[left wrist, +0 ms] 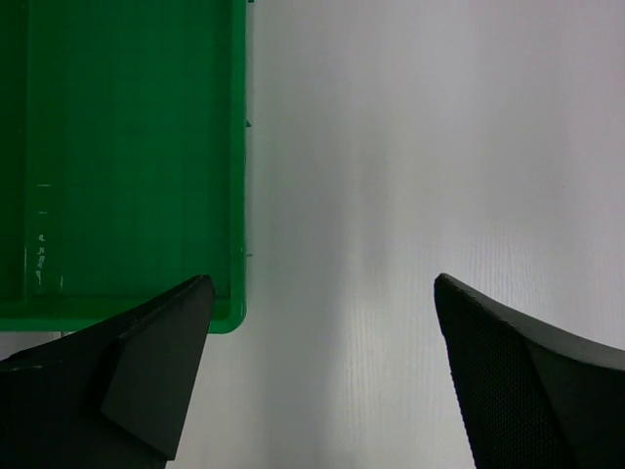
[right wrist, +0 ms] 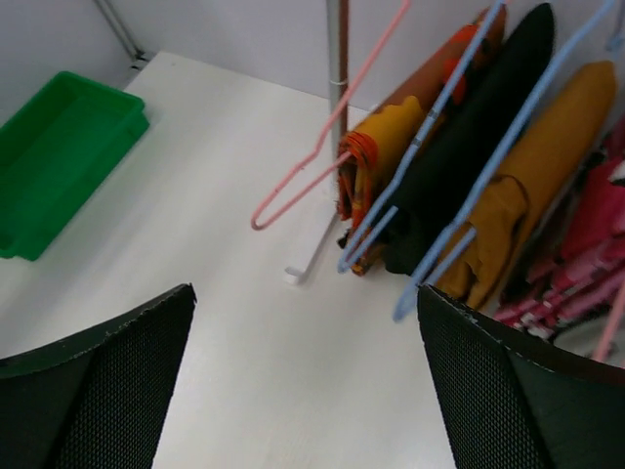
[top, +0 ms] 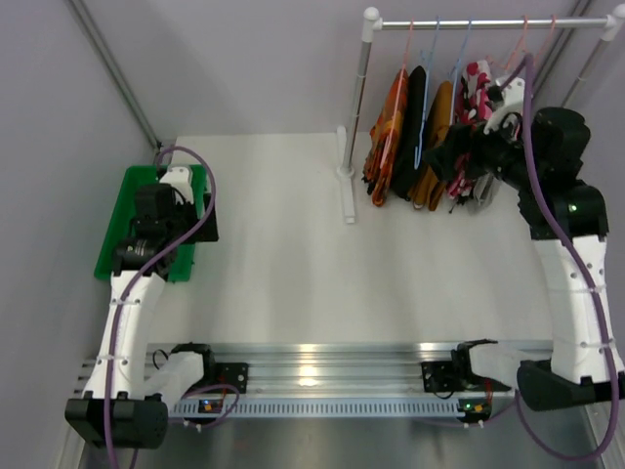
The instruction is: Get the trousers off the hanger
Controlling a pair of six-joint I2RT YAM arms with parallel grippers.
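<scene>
Approach step: five trousers (top: 410,132) all hang on hangers (right wrist: 257,217) on the rail (top: 469,21), right gripper (right wrist: 305,293) just before them, jaws apart and empty, left gripper (left wrist: 322,281) likewise apart beside the green tray (left wrist: 117,147); next, pinch one pair's cloth and draw it off.

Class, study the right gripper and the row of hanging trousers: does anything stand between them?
No separate object does. The open right gripper faces the trousers across bare table. Only the hanger wires cross in front of the cloth in the wrist view.
</scene>
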